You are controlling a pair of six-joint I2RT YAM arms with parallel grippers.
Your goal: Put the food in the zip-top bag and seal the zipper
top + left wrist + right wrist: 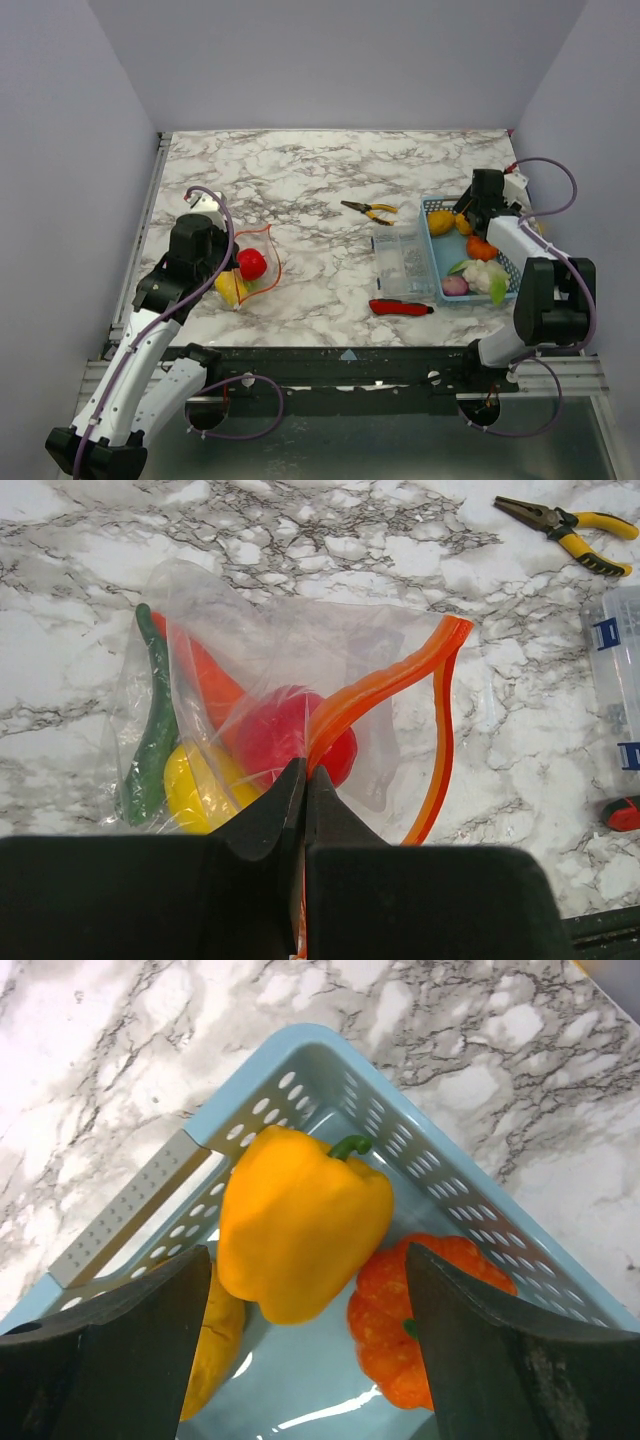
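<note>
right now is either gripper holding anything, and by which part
The left gripper pinches the zip-top bag by its zipper; the right gripper is open, holding nothing.

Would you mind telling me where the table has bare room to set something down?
The table is bare along its far edge behind the pliers, and between the bag and the clear box. The right side is crowded: box, basket and knife sit close together.

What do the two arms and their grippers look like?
The left arm and right arm have white links and black joints. A thin purple cable loops along each. The left gripper and right gripper have broad black fingers.
</note>
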